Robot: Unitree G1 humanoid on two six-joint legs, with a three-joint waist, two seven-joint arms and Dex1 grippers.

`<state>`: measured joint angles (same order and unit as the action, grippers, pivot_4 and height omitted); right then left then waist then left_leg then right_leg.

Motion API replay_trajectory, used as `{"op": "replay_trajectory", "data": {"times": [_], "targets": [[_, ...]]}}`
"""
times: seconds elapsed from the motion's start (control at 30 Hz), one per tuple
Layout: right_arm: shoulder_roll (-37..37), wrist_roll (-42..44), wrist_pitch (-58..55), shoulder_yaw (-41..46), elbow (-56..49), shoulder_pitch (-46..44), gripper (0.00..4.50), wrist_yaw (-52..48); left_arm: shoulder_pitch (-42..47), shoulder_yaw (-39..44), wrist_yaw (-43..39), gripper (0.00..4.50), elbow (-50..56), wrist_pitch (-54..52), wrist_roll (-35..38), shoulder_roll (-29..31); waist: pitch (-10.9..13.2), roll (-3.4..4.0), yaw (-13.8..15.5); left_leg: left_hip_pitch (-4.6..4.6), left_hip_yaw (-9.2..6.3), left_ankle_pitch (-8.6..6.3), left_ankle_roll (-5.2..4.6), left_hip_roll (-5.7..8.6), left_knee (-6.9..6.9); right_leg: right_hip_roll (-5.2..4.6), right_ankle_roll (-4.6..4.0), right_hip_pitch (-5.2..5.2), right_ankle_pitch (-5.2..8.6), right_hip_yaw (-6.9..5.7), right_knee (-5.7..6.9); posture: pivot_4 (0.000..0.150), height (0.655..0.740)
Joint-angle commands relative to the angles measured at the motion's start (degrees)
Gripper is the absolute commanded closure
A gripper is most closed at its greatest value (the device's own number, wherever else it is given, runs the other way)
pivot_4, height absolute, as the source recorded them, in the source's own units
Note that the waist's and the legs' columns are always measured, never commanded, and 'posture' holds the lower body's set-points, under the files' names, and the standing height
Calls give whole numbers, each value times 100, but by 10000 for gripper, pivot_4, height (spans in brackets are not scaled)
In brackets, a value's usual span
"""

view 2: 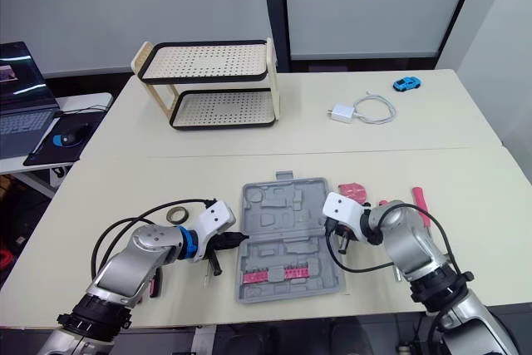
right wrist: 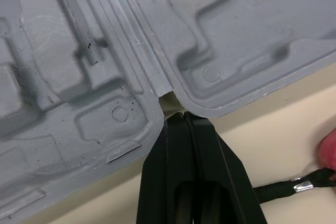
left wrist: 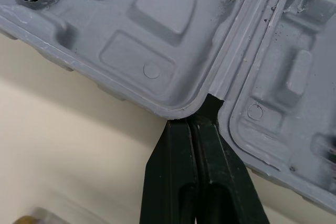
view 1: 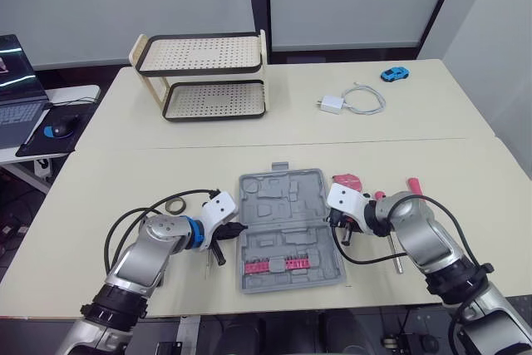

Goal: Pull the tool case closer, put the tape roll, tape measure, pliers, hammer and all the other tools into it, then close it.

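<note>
The grey tool case point(view 1: 287, 205) lies open and flat near the table's front edge, with a row of red bits point(view 1: 278, 265) in its near half. My left gripper point(view 1: 241, 228) is shut, its tips set into the hinge notch on the case's left side point(left wrist: 202, 116). My right gripper point(view 1: 331, 220) is shut too, tips at the hinge notch on the right side point(right wrist: 178, 119). A tape roll point(view 1: 174, 204) lies left of the case. The pink tape measure point(view 1: 347, 181) and a red-handled tool point(view 1: 413, 183) lie to the right, partly hidden by my right arm.
A two-tier perforated rack point(view 1: 204, 72) stands at the back left. A white charger with cable point(view 1: 345, 101) and a blue toy car point(view 1: 395, 74) lie at the back right. A laptop point(view 1: 17, 89) sits on a side desk to the left.
</note>
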<state>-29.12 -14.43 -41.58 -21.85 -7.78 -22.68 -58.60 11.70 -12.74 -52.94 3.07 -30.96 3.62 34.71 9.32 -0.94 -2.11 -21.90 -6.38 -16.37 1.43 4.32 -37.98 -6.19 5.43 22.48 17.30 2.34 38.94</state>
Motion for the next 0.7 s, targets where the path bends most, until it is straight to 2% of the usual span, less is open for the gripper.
{"op": "replay_trajectory", "data": {"times": [0.03,0.7], "targets": [[67,311,-40,-155,-507,92,45000,-56,-110,-315,-159,44768,385,-57,137,-103,0,0,17,0,0,0,0,0,0,0,0,0,0,0,0,1500,7400],[-286,639,-760,-190,-1485,744,45000,104,-465,-558,-188,44768,840,-210,81,98,-1,-1,35,6,-3,-11,-19,0,0,0,0,-14,0,-3,-8,1500,7400]]}}
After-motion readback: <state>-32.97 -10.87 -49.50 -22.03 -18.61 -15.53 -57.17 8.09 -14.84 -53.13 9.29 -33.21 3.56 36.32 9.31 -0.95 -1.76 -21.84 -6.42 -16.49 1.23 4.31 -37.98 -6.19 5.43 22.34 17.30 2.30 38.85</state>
